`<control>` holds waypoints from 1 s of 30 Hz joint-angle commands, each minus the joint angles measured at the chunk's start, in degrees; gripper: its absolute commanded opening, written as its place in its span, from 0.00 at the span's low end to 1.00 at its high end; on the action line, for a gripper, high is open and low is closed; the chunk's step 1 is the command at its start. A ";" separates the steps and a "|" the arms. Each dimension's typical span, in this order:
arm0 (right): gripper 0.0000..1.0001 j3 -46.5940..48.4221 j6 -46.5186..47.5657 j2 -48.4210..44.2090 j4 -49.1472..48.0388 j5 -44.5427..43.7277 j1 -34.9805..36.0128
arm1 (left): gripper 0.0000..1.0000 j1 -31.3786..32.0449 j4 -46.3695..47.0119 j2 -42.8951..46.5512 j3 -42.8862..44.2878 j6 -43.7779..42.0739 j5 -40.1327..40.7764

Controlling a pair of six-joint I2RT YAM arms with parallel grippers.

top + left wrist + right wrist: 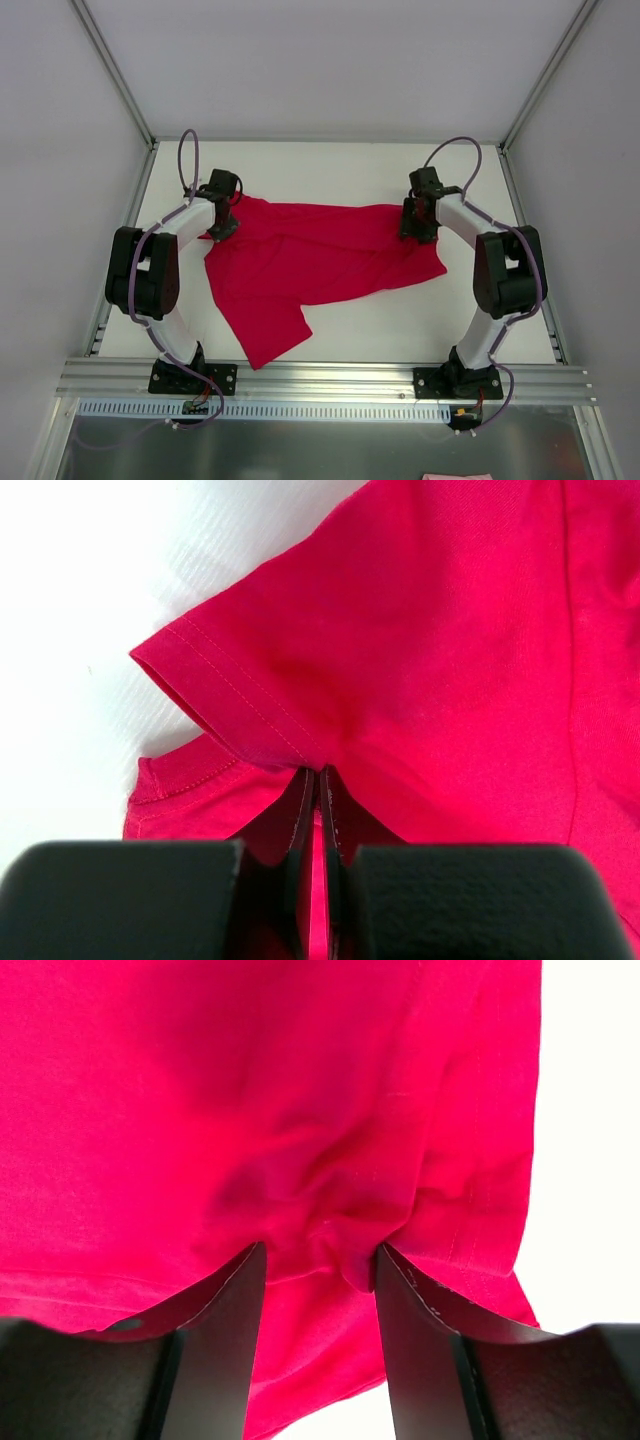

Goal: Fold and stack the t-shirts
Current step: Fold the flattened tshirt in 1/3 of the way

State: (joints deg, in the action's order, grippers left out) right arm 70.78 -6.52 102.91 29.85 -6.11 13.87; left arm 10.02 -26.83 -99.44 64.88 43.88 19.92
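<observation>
A crimson-red t-shirt (310,260) lies spread and rumpled across the white table (330,170), one part reaching toward the near edge. My left gripper (222,228) is at its far left end. In the left wrist view this gripper (318,772) is shut on a thin layer of the t-shirt (430,630), just behind a hemmed sleeve (210,680). My right gripper (418,228) is over the shirt's right end. In the right wrist view it (320,1255) stands open, with a bunched fold of the t-shirt (250,1090) lying between the spread fingers.
Grey walls close in the table at the back and on both sides. An aluminium rail (320,378) carrying both arm bases runs along the near edge. A scrap of pink cloth (455,476) shows at the bottom edge, below the rail.
</observation>
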 commanded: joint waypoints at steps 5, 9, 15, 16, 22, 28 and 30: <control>0.54 -5.73 0.02 -7.89 6.10 -2.59 0.54 | 0.00 -0.44 -1.21 0.65 2.18 -2.04 -0.15; 0.56 -13.02 -1.12 -12.73 5.66 -4.08 0.81 | 0.00 -0.44 -1.30 1.18 2.27 -2.92 0.12; 0.57 -16.20 -0.95 -16.68 7.60 -7.07 0.90 | 0.00 -0.44 -1.65 0.82 2.88 -3.54 -0.15; 0.57 -16.73 -0.95 -17.13 7.60 -7.25 0.90 | 0.00 -0.44 -1.65 0.74 3.23 -3.62 -0.23; 0.56 -21.73 -1.21 -21.95 3.91 -7.25 0.90 | 0.00 -0.44 -1.73 1.00 3.50 -4.41 -0.32; 0.55 -20.07 -0.42 -17.66 2.68 -11.91 0.81 | 0.00 -0.44 -1.65 1.26 3.50 -4.41 -0.67; 0.54 -19.72 -0.07 -17.75 0.39 -11.73 0.90 | 0.00 -0.44 -1.65 1.35 3.41 -4.41 -0.85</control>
State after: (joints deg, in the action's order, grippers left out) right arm 49.34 -6.79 84.82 33.19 -14.85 14.31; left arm 10.02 -27.75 -99.42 66.76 40.42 19.75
